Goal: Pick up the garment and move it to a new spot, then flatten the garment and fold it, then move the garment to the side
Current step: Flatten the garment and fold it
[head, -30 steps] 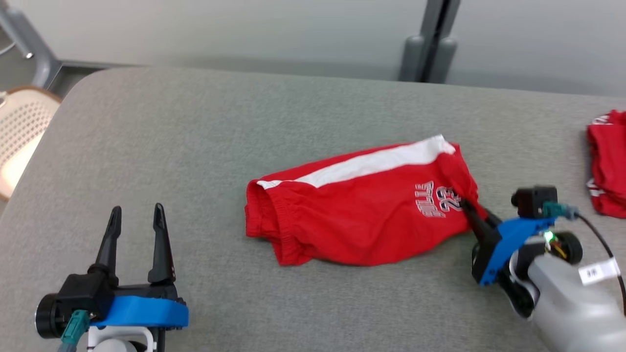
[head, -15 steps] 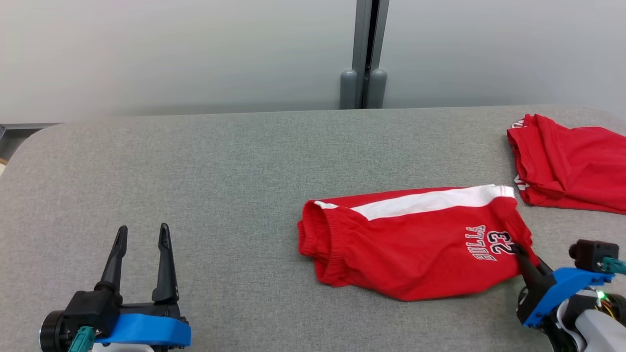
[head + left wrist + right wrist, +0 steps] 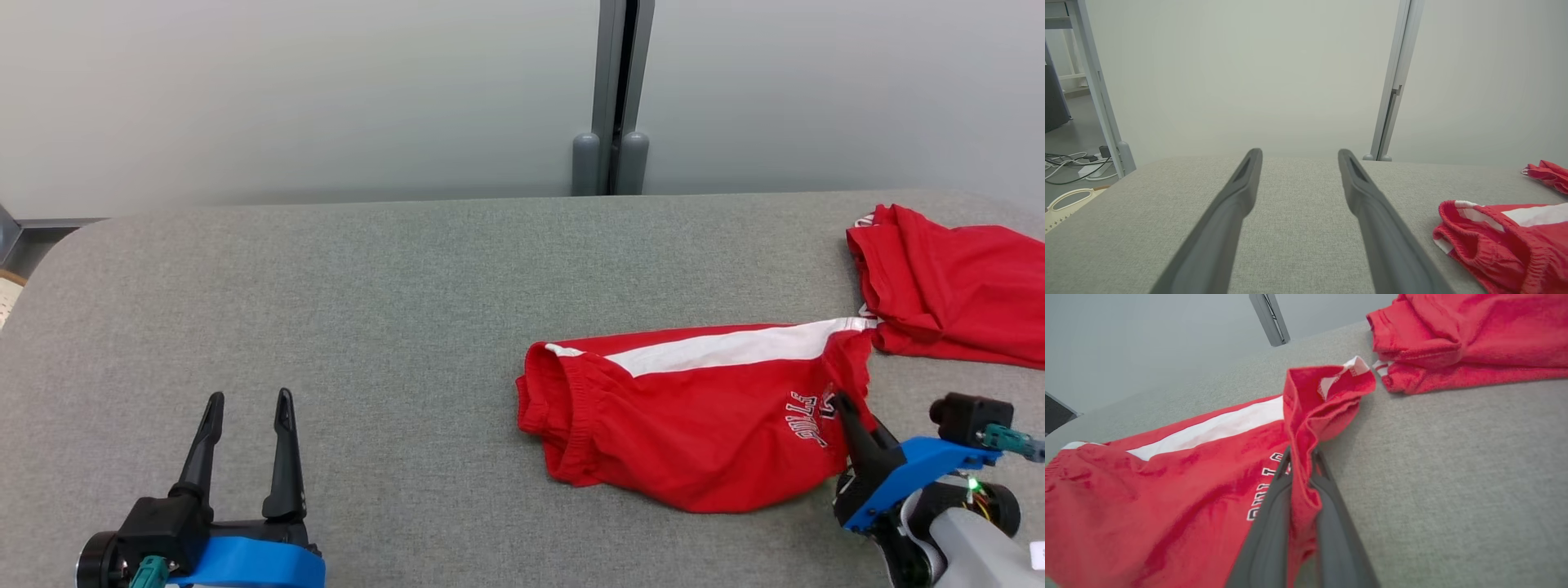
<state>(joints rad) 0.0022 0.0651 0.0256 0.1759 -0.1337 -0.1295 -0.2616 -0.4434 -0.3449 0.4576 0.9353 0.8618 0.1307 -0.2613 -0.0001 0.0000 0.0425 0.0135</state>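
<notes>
The garment (image 3: 694,408) is a pair of red shorts with a white side stripe and white lettering, lying on the grey table (image 3: 367,286) right of centre. My right gripper (image 3: 841,404) is shut on its right leg hem. In the right wrist view the gripper (image 3: 1300,457) pinches a raised fold of the garment (image 3: 1167,490) between its fingers, so the fabric stands bunched and part of the print is hidden. My left gripper (image 3: 249,404) rests open and empty at the lower left, well away from the cloth. In the left wrist view the gripper (image 3: 1298,157) has the garment (image 3: 1502,241) to its right.
A second red garment (image 3: 955,286) lies crumpled at the table's far right, almost touching the held hem; it also shows as the red heap (image 3: 1474,339). A grey post (image 3: 612,98) stands against the pale wall behind. The table's left corner (image 3: 57,245) is rounded.
The head camera has swung, shifting the whole picture. My right gripper, still shut on the hem, has lifted and bunched it, folding over the number in the print. The left gripper stays open.
</notes>
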